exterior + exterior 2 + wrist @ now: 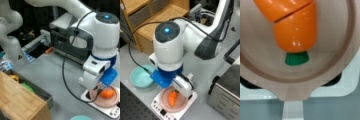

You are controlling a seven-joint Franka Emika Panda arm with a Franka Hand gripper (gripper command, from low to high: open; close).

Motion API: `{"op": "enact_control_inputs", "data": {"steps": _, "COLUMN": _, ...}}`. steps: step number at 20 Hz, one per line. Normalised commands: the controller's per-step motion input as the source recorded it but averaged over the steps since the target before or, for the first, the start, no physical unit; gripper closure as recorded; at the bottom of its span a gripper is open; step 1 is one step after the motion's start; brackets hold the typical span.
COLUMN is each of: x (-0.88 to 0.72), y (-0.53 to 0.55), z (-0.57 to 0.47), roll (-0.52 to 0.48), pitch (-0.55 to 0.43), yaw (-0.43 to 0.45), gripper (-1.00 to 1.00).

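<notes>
Hand (100, 88) low over a pink pan (113, 102) that sits on a small white toy stove (111, 111); in both front views it hangs above the pan, with the blue wrist mount directly over it. Toy carrot (107, 93), orange with a green stub at one end, lies inside the pan, right under and a little beyond the fingertips. Wrist view shows the carrot (293, 27) resting on the pan floor, a seam across its body, green tip (296, 58) pointing toward the pan handle (293, 110); no fingers appear in that view. Whether the fingers are spread or closed I cannot tell — they are hidden behind the wrist housing, and contact with the carrot looks unlikely but is not certain. Judged state: carrot is in the pan and appears settled, so placement looks done; what is left seems to be the hand lifting clear. Teal bowl (141, 76) stands on the surface (202, 72) well off to the hand's side; toaster oven (68, 41) behind.
</notes>
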Motion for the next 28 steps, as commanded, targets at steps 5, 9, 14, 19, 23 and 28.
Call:
{"op": "enact_control_inputs", "data": {"steps": 5, "x": -0.25, "y": -0.14, "z": -0.08, "roll": 0.085, "pitch": -0.103, "yaw": 0.067, "gripper": -1.00}}
{"op": "enact_control_inputs", "data": {"steps": 9, "x": -0.40, "y": -0.21, "z": -0.01, "roll": 0.131, "pitch": -0.113, "yaw": 0.127, "gripper": -1.00}}
{"op": "enact_control_inputs", "data": {"steps": 14, "x": -0.60, "y": -0.22, "z": -0.01, "roll": 0.161, "pitch": -0.130, "yaw": 0.086, "gripper": -1.00}}
{"op": "enact_control_inputs", "data": {"steps": 19, "x": -0.62, "y": -0.21, "z": -0.09, "roll": 0.202, "pitch": -0.173, "yaw": 0.032, "gripper": -1.00}}
{"op": "enact_control_inputs", "data": {"steps": 23, "x": -0.58, "y": -0.23, "z": -0.09, "roll": 0.221, "pitch": -0.221, "yaw": -0.001, "gripper": -1.00}}
{"op": "enact_control_inputs", "data": {"steps": 28, "x": -0.48, "y": -0.25, "z": -0.06, "roll": 0.193, "pitch": -0.235, "yaw": -0.033, "gripper": -1.00}}
